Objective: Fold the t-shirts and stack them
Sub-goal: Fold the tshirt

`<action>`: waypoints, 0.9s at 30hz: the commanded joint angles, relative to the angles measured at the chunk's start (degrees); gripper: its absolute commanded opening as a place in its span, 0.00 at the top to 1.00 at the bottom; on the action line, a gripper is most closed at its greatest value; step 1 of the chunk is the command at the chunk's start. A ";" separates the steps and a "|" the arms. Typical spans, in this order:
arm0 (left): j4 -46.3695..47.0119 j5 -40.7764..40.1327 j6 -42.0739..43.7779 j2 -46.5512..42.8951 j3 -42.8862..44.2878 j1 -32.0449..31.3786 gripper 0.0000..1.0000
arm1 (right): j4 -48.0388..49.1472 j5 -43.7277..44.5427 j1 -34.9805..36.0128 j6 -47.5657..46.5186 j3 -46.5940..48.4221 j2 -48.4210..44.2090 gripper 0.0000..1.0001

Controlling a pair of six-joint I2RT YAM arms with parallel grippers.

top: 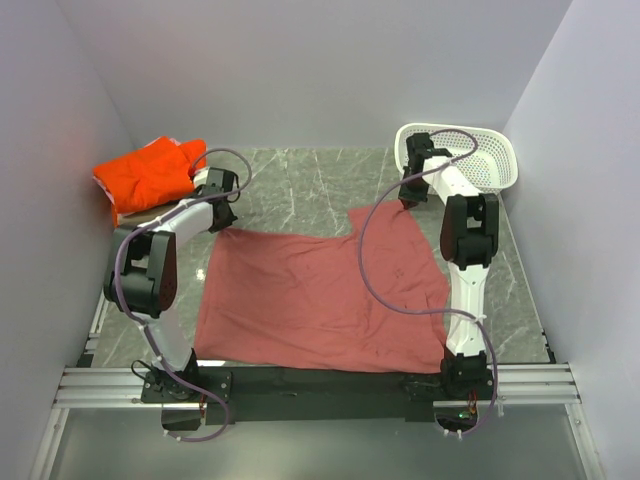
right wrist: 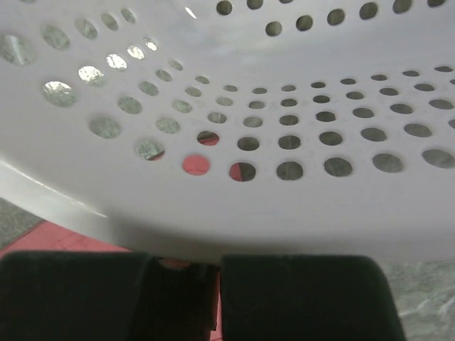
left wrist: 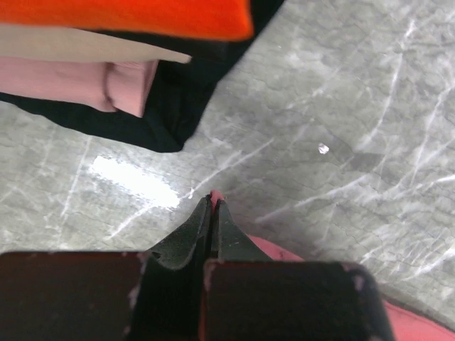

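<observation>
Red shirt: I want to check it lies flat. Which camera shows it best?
Top external: almost the whole red shirt shows, spread on the table. Left wrist shows only a corner in the left pincer; right wrist, scraps below the basket rim and through its holes.

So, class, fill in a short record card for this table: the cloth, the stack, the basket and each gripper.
red shirt: spread flat, mid-table
folded stack: far left, orange on top
basket: far right, white, perforated
left gripper: shut on the shirt's far left corner
right gripper: shut on the shirt's far right corner, beside the basket
</observation>
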 commanded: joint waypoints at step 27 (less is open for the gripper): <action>2.10 0.81 -1.10 -9.41 -5.58 1.76 0.99 | 17.38 -3.79 1.53 1.32 -33.26 -29.33 1.00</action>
